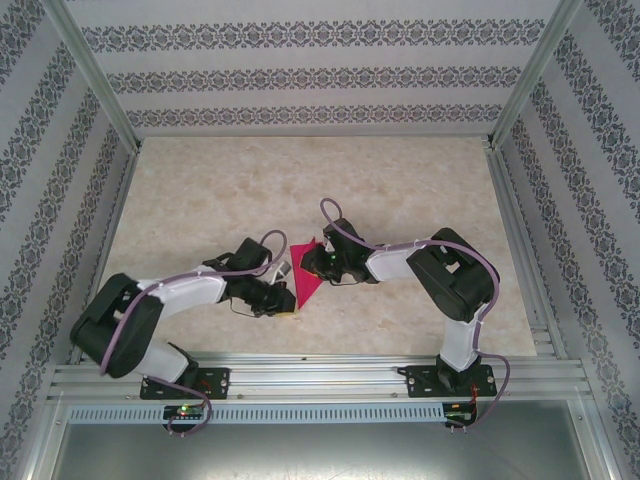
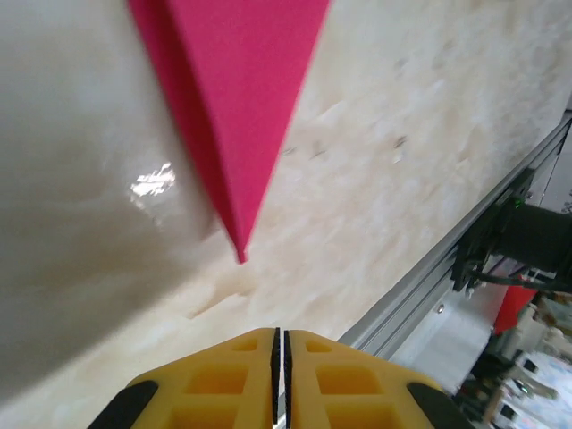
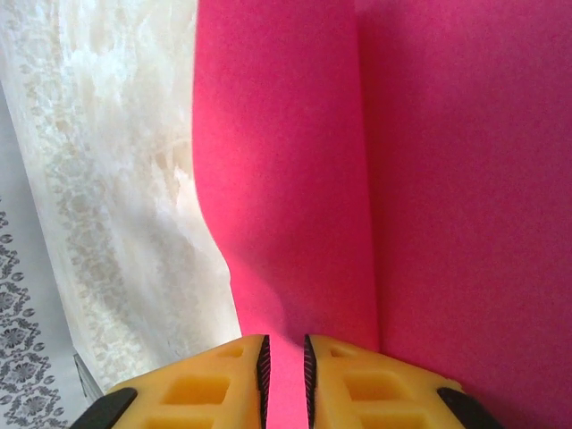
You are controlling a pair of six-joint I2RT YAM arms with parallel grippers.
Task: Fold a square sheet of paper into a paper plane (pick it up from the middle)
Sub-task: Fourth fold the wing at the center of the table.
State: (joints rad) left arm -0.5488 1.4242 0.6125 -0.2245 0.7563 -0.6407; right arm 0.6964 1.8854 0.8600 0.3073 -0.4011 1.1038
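- While the right hand (image 3: pixel 284 347) was slightly open at the paper (image 3: pixel 295 179), the left hand (image 2: pixel 279 341) moved, slightly open and empty.
- Thin paper could tear or slip if tugged.

Bright, even light; a glare patch shines on the worktop (image 2: pixel 154 181); wrist views look soft, blurred close up.

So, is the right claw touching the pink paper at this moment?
Touching. In the right wrist view the pink paper runs into the narrow slot between the fingers of the right claw, which is slightly open.
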